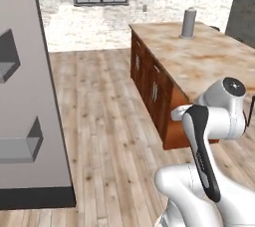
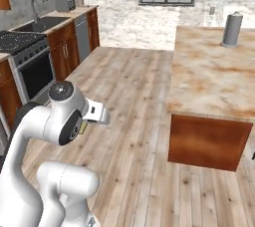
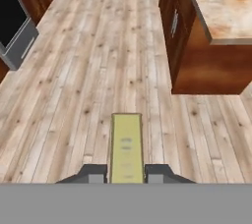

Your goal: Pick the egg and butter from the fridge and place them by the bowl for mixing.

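In the hand view, the butter (image 3: 126,142), a pale-yellow stick, points away from me over the wooden floor, and my gripper (image 3: 126,174) is shut on its near end. In the right base view a bit of yellow, the butter (image 2: 83,129), peeks out under the white hand. The fridge (image 1: 30,96) stands as a tall grey panel with two shelf bins at the left of the left base view. The egg and the bowl are out of view.
A brown island with a marbled top (image 1: 209,56) (image 2: 209,76) (image 3: 221,2) stands ahead to the right, with a grey canister (image 1: 188,23) (image 2: 231,30) on its far end. Stove (image 2: 27,66) and sink counter (image 2: 45,22) line the left wall. Wooden floor (image 3: 98,61) lies between.
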Motion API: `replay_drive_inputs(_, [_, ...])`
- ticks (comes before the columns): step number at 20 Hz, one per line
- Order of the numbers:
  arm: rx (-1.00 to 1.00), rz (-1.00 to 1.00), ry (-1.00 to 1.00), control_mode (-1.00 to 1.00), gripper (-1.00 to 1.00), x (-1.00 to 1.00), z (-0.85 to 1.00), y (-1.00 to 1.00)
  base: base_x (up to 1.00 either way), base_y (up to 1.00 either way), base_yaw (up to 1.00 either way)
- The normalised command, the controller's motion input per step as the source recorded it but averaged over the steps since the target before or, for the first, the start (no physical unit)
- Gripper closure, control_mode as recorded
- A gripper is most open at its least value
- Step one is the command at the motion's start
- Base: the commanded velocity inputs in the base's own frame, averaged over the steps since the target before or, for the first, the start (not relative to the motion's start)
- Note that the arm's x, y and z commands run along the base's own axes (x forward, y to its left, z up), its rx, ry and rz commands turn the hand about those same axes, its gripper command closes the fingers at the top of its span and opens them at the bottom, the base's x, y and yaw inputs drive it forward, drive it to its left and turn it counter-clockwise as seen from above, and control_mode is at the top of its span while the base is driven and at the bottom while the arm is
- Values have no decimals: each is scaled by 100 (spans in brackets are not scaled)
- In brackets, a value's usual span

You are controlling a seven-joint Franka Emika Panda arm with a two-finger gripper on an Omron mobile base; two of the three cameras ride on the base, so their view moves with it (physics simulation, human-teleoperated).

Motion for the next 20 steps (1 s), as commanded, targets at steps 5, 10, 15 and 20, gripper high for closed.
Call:
replay_drive_inputs(5, [0,0,0,100,100,0,0,0,90,20,3])
replay_drive_inputs(10, [0,0,0,100,100,0,0,0,85,16,25])
replay_drive_inputs(15, [0,0,0,100,100,0,0,0,61,5,54])
replay_drive_inputs(20, [0,0,0,100,100,0,0,0,38,0,79])
